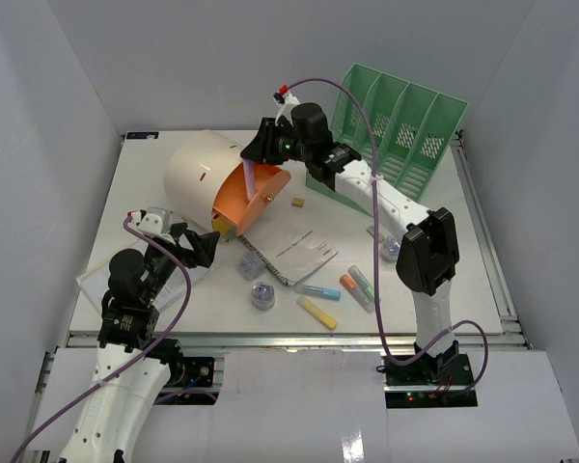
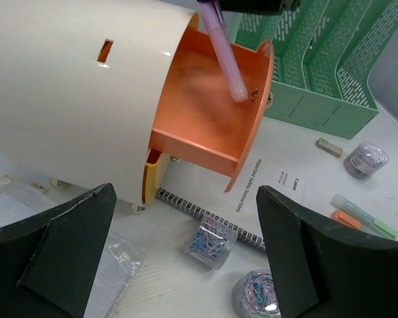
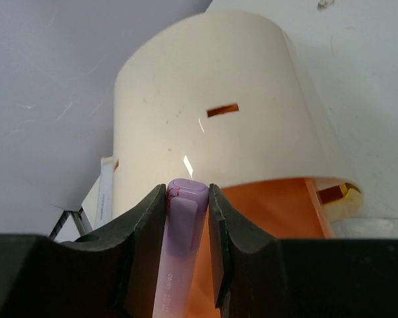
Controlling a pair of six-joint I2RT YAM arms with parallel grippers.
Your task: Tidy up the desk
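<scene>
the right gripper (image 3: 188,199) is closed partway on a purple highlighter (image 3: 181,232), whose lower end hangs inside the orange drawer (image 2: 205,99) pulled out of the cream box (image 1: 198,172). the left gripper (image 2: 186,258) hovers with jaws spread wide and nothing in them, over the front left of the desk (image 1: 444,280), which lies flat under both arms, walled in white.

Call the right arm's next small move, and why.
Probably open the right gripper and let the purple highlighter drop. The jaws pinch its upper end, it slants down, and its lower tip hangs inside the pulled-out orange drawer of the cream box, so a release should land it in there.
</scene>
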